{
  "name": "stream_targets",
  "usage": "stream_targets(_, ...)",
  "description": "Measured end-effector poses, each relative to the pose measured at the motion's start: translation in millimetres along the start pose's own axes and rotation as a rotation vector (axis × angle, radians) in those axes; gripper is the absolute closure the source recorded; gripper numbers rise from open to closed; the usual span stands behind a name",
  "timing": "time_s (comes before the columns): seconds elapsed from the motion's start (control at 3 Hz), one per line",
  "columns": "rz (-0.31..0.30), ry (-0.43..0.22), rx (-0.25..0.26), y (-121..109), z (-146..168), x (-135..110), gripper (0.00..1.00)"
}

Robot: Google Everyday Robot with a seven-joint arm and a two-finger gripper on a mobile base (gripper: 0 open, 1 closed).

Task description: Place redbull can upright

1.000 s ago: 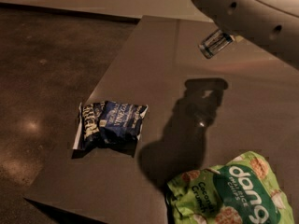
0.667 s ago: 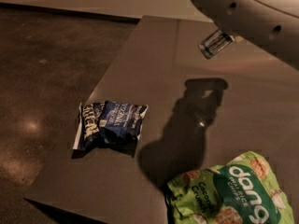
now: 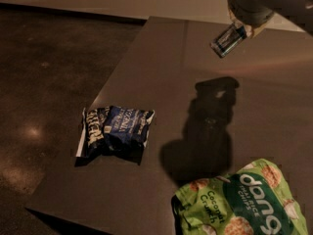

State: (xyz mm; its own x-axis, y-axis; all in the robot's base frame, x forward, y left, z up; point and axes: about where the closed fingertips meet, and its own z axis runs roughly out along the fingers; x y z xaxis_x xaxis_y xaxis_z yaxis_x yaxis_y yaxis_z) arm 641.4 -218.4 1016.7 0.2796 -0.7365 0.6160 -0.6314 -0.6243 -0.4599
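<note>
Clearly the redbull can (image 3: 227, 39) is off the bench (image 3: 161, 58) altogether. It hangs in the air near the upper right corner of the view, clamped in the pincer (image 3: 240, 29), which grips its upper part while the lower end juts out down and to the left. The can is tilted, neither lying flat nor standing, and its blue and silver body catches a little light. That slant suggests a can carried over rather than one ready to be set down, since its base does not face the bench squarely.

The white arm (image 3: 266, 1) enters from the top right and covers most of the pincer, so only the can's free end shows plainly below it. The arm is high above the surface, and its dark shadow (image 3: 208, 126) falls well below on the bench, apart from the can, which confirms the can is not touching anything.

A crumpled blue snack bag (image 3: 117, 131) lies near the left edge of the bench, and a green chips bag (image 3: 244, 202) sits at the lower right. The bare stretch between them and under the arm looks like the natural landing spot. To finish, I judge the wrist needs to turn the can vertical, then lower it there.
</note>
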Motion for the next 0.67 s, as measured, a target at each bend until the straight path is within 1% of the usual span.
stream_targets(0.33,-0.084,-0.077,0.048,-2.5,4.5,-0.8,1.0)
stream_targets(0.67,-0.222,-0.073,0.131,-2.4,2.9,-2.1,1.0)
